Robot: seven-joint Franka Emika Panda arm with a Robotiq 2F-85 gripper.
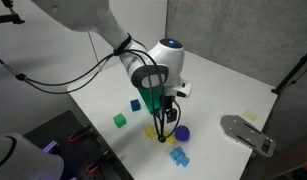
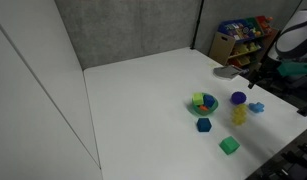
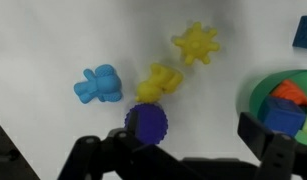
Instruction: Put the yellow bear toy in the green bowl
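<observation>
In the wrist view the yellow bear toy [image 3: 158, 82] lies on the white table between a blue bear toy [image 3: 98, 85] and a paler yellow star toy [image 3: 196, 43]. A purple ball [image 3: 146, 122] sits just below it. The green bowl [image 3: 255, 95] is at the right edge, with orange and blue pieces inside. My gripper [image 3: 178, 150] is open and empty. It hovers above the toys, with the purple ball near its left finger and the bowl by its right finger. In both exterior views the gripper [image 1: 165, 125] [image 2: 261, 74] hangs over the toy cluster, and the bowl [image 2: 196, 101] stands beside it.
A green cube [image 1: 120, 120] [image 2: 229, 146] and a blue cube [image 2: 204, 125] [image 3: 303, 30] lie near the toys. A grey flat object [image 1: 248, 133] lies at the table's edge. A grey wall stands behind the table. A shelf with colourful items [image 2: 241, 35] stands beyond it.
</observation>
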